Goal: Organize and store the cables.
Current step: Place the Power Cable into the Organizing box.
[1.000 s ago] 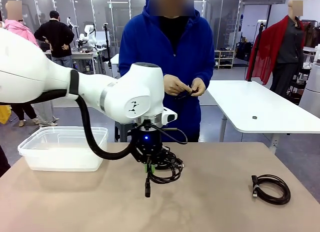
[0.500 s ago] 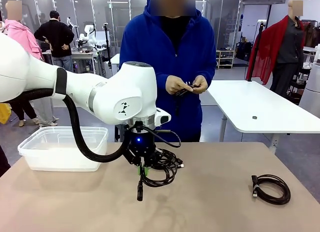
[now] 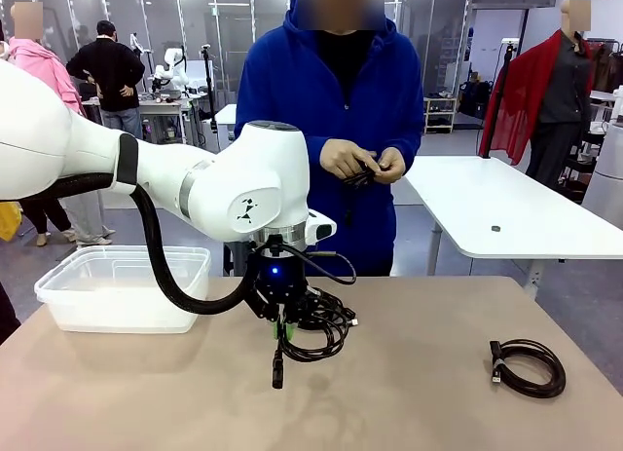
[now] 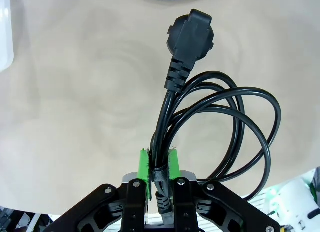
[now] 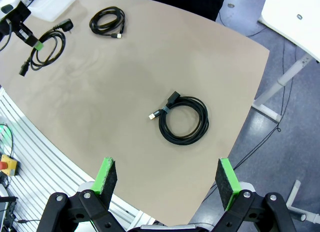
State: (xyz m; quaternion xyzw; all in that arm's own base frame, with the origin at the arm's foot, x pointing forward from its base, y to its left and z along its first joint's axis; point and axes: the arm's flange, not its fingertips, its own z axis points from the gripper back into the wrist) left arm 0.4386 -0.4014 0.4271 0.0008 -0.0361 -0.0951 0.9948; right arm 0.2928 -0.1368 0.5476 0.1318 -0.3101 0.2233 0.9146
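As far as I can see through its clear walls, the bin at the left end of the desk holds nothing, so I judge the storing has barely begun: no cable is put away yet. The first one is on its way. My left jaws are closed on a coiled power cable, pinching its bundled strands between the green pads. The coil hangs clear of the desk near its middle, a little to the right of the bin, with its slim connector end dangling lowest. To my mind it needs carrying over the bin's rim and letting go. My right jaws stand wide open with nothing between them, high above the right end of the desk.

Left to do: a second coil lies flat on the right part of the desk, well apart from the bin, and a third coil lies toward the far side, near the bin. The person across the desk has both hands on a thin black cord, held in front of the body; I cannot tell what is being done with it.

Counting: one desk, one bin, and four cables, of which one is in my grip, two lie on the desk, one is in the person's hands, and none is stored
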